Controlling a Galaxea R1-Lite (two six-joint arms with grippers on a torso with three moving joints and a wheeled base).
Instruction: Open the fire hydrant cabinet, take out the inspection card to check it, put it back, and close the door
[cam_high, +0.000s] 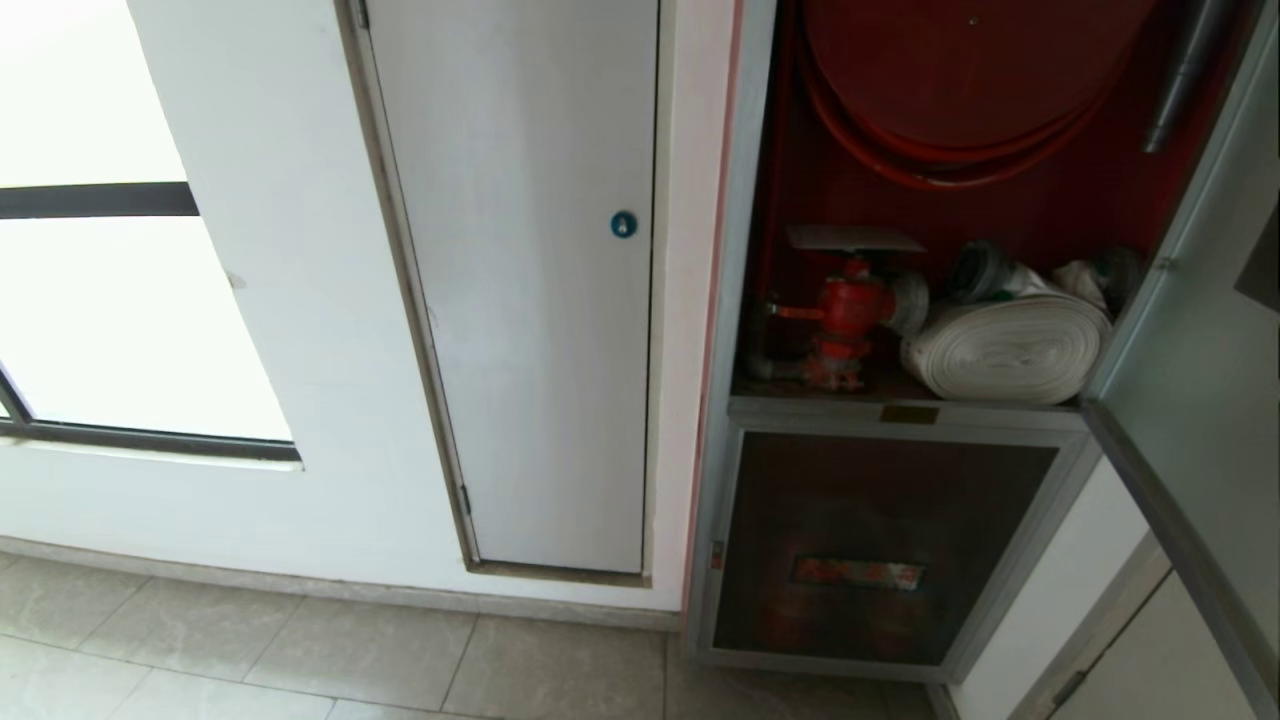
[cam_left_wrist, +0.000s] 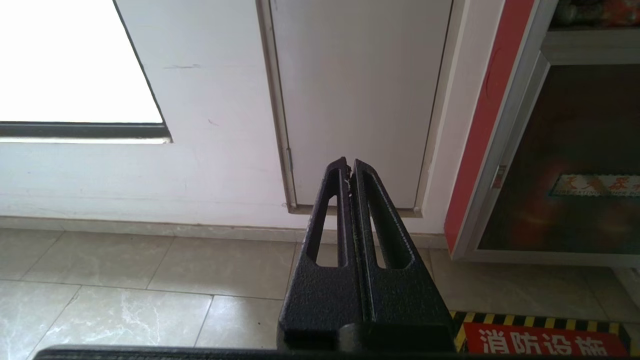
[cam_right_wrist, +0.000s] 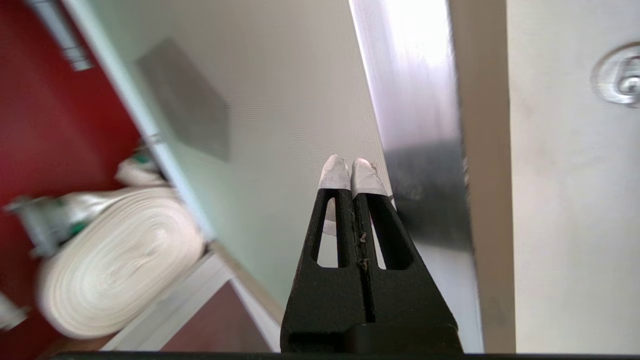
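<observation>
By the plain white door (cam_high: 520, 300), the left hand (cam_left_wrist: 349, 167) hangs parked, pressed shut on nothing. Right of it the fire hydrant cabinet (cam_high: 735, 300) stands open, red valve (cam_high: 850, 315) and rolled hose (cam_high: 1010, 345) showing. Farthest right, the door (cam_high: 1200, 340) is swung wide; the right hand (cam_right_wrist: 351, 167), shut and empty, sits just beside its inner face. The inspection card (cam_right_wrist: 187, 102) seems to be the pale flat one above the red valve. Opening is still going on; next the hand must open and reach the card
</observation>
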